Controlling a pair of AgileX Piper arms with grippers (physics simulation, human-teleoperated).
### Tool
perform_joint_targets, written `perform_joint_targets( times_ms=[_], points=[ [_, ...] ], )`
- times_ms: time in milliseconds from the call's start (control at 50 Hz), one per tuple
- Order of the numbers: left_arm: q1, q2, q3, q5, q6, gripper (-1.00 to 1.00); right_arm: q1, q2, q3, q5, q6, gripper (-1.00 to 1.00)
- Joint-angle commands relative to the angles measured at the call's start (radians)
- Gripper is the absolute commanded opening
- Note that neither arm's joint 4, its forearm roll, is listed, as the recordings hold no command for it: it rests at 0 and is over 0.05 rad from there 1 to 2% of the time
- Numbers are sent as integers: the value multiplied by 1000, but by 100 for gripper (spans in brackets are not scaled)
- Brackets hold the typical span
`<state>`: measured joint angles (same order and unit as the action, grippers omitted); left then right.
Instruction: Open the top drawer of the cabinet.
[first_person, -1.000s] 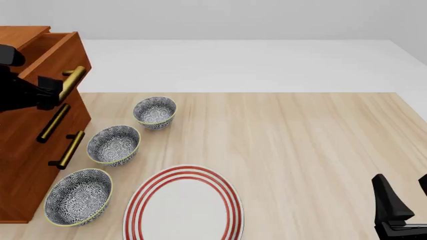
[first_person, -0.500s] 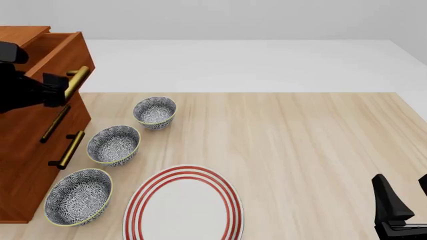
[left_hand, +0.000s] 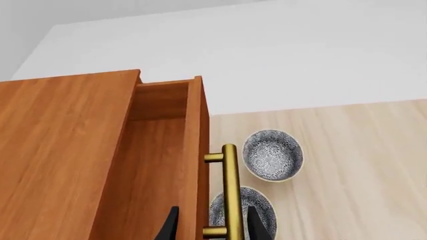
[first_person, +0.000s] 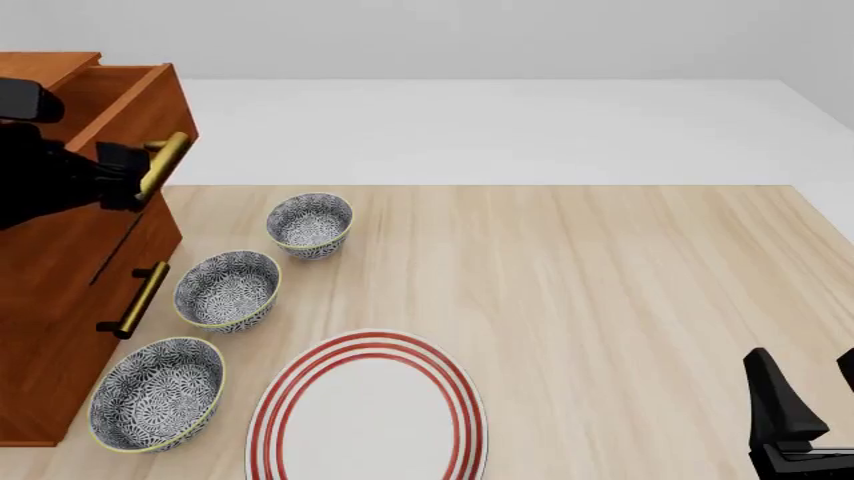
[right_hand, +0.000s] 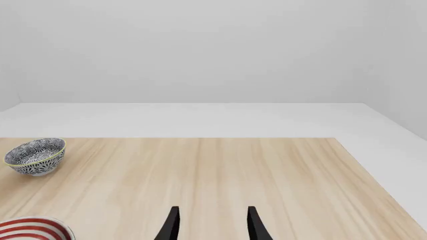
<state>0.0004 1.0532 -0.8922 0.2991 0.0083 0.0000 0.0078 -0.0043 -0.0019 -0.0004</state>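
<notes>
Left gripper (first_person: 134, 168) pinching the brass bar handle (left_hand: 230, 192) of the top drawer (first_person: 131, 102), partly out of the cabinet (first_person: 54, 330) at far left; right gripper (right_hand: 212, 225) spread, well apart

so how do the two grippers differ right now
The left gripper is up at the cabinet, fingers either side of the top drawer's brass handle. The right gripper sits low over bare table, open and holding nothing. Both have black fingers.
</notes>
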Motion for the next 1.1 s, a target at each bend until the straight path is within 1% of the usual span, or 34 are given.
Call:
perform_joint_targets(
  times_ms=[20, 280, 360, 520, 560, 660, 840, 1100],
  points=[
    [-52, 170, 116, 24, 148, 100, 0, 0, 0, 0, 0, 100],
    [-56, 182, 86, 72, 183, 100, 0, 0, 0, 0, 0, 100],
    [-70, 181, 75, 90, 192, 100, 0, 0, 0, 0, 0, 100],
    [-91, 187, 34, 130, 192, 100, 0, 0, 0, 0, 0, 100],
    [-111, 189, 21, 150, 185, 100, 0, 0, 0, 0, 0, 100],
    [-126, 198, 8, 161, 182, 100, 0, 0, 0, 0, 0, 100],
    [-138, 204, 0, 173, 186, 100, 0, 0, 0, 0, 0, 100],
    [-154, 201, -57, 226, 205, 100, 0, 0, 0, 0, 0, 100]
  ],
)
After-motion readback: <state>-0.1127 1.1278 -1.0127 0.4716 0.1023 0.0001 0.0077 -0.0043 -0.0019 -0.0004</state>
